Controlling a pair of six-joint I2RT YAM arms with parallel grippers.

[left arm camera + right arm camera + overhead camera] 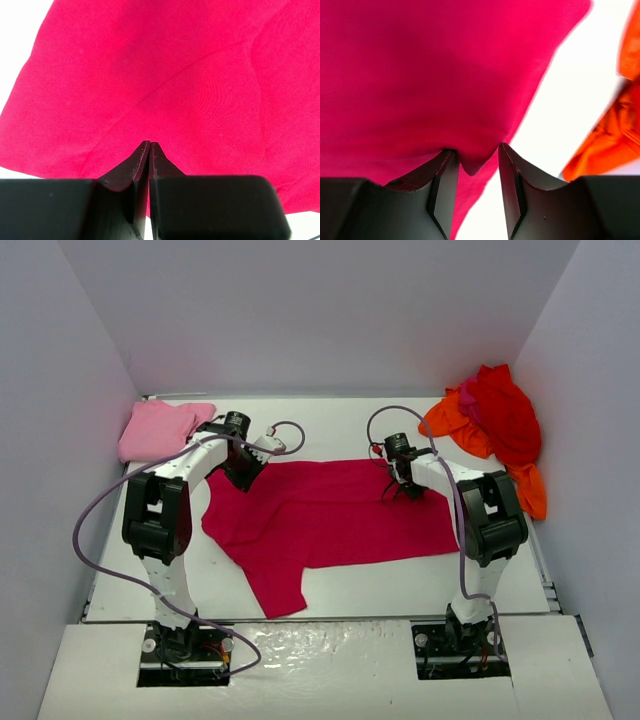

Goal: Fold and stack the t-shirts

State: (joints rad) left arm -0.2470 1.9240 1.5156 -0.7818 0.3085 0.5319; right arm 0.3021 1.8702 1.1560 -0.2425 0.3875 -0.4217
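Observation:
A crimson-magenta t-shirt (330,515) lies spread flat across the middle of the table. My left gripper (243,475) sits at its far left corner; in the left wrist view its fingertips (150,144) are pressed together on the cloth (165,75). My right gripper (400,488) is at the shirt's far right edge. Its jaws (475,150) stand apart with a small peak of the cloth (420,75) hanging between them. A light pink t-shirt (160,428) lies folded at the back left. Red (505,415) and orange (455,420) t-shirts are heaped at the back right.
White walls close in the table (330,420) on the left, back and right. The orange cloth (605,145) lies close to the right of my right gripper. Grey cables loop off both arms.

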